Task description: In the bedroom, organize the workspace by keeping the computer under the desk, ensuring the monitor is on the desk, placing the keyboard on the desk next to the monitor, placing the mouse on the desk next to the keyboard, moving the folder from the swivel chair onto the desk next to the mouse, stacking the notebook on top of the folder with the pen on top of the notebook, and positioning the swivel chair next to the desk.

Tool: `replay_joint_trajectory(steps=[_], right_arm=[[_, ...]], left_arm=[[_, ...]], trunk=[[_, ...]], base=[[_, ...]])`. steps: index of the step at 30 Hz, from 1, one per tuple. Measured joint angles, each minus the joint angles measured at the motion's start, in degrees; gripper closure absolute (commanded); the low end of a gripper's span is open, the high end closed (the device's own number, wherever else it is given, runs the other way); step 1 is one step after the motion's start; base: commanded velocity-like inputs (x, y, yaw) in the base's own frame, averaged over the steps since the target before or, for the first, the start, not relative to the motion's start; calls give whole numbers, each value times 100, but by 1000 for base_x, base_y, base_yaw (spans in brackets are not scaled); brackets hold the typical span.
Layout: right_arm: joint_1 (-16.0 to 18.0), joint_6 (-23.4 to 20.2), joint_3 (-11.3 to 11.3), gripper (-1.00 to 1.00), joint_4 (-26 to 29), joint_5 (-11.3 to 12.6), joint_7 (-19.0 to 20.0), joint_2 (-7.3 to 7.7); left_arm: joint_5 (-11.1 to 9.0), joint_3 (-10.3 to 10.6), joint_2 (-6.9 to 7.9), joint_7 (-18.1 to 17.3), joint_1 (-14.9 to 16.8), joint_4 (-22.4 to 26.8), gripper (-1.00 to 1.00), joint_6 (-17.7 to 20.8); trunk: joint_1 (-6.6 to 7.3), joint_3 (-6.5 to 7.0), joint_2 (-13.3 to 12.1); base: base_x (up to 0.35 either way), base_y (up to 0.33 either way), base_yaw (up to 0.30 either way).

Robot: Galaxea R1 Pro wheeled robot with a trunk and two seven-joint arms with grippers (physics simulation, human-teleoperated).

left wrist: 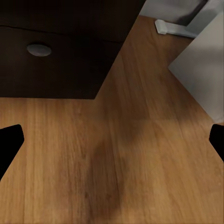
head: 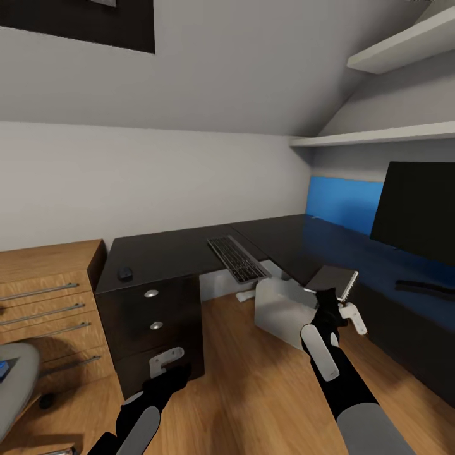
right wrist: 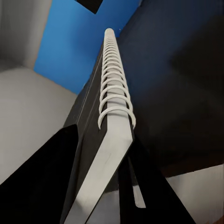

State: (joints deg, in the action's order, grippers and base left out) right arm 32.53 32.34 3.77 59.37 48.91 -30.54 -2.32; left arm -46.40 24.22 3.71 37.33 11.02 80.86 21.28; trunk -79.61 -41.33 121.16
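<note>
The notebook (head: 333,281) is clamped in your right hand (head: 330,302), held above the front edge of the bench (head: 177,249) just ahead of the monitor (head: 414,212); in the right wrist view its spiral binding (right wrist: 114,79) runs away from the camera and the fingers close on the dark cover at the near end, so the book is gripped by one short edge and carried roughly level, which should let it be laid flat rather than dropped on a corner. Relative to the monitor, the keyboard (head: 238,258) lies toward the inner corner of the bench, with its near end overhanging the front edge, and the mouse (head: 125,273) sits farther still, on the wing over the drawers (head: 151,316), near that wing's front edge. The computer (head: 284,309) stands on the floor under the bench, directly below the held notebook. Open dark surface lies between the keyboard and the monitor stand (head: 424,287), and that is the nearest free room for setting down; judge it against the task, since the notebook belongs on the folder. A sliver of blue (head: 4,370) shows on the swivel chair (head: 16,385), far from the monitor beside the wooden cabinet (head: 50,297); it is probably the folder, but too little shows to say. Your left hand (head: 165,361) hangs low before the drawers, fingers apart over bare floor (left wrist: 112,158).
</note>
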Motion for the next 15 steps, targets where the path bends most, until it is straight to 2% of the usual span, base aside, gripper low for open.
replay_joint_trajectory(steps=[4, 6, 10, 15], right_arm=[[-10, 7, 31, 100, 31, -16, 211, -21], [-26, 3, 123, 100, 151, -74, 428, -31], [-96, -17, 273, 100, 377, -37, 738, -27], [-181, -542, 597, 100, 677, -22, 821, 12]], left_arm=[[0, 0, -5, 0, 0, -3, -100, 0], [0, 0, -8, 0, 0, -8, -100, 0], [0, 1, -15, 0, 0, -45, -100, 0], [0, 2, -16, 0, 0, -94, -100, 7]], trunk=[[88, 72, -160], [132, 108, -240], [220, 179, -401], [329, 269, -602]], base=[[0, 0, 0], [0, 0, 0], [0, 0, 0], [0, 0, 0]])
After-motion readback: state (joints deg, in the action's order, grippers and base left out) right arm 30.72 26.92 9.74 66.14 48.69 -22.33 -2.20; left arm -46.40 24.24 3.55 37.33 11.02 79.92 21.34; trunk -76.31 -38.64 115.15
